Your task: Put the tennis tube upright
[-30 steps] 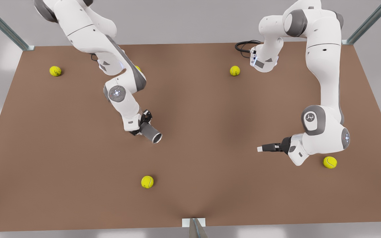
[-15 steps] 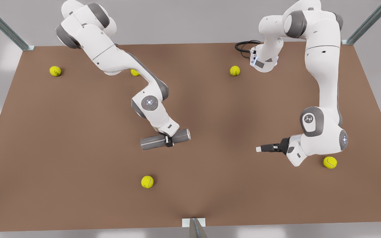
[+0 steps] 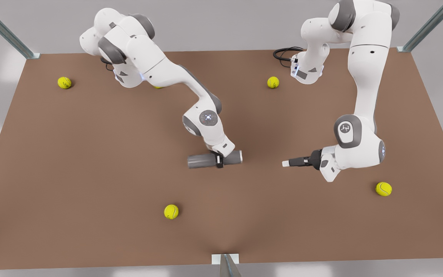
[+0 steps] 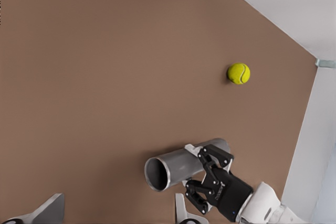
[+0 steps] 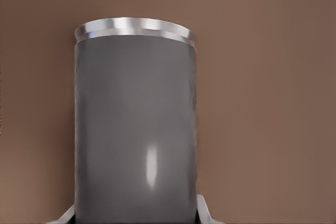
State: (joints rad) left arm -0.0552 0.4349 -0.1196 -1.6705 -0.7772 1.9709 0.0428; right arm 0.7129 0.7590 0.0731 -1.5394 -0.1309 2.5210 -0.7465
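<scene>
Gripping tennis tube (image 3: 200, 161) near its middle with right gripper (image 3: 219, 160), centre of front view, long axis level and running left-right, not yet tipped on end; waiting well apart at frame right, left gripper (image 3: 287, 163) spread, empty, facing tube's end.

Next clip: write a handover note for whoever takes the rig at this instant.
Right end effector: shut on the tennis tube near its mid-length.
Left end effector: open, empty, pointing toward the tube from the front view's right, apart from it.
Tube: horizontal, near the middle of the table.
Done: grasp.
Left: tilt the tube vertical, stand it on the table, release.
</scene>
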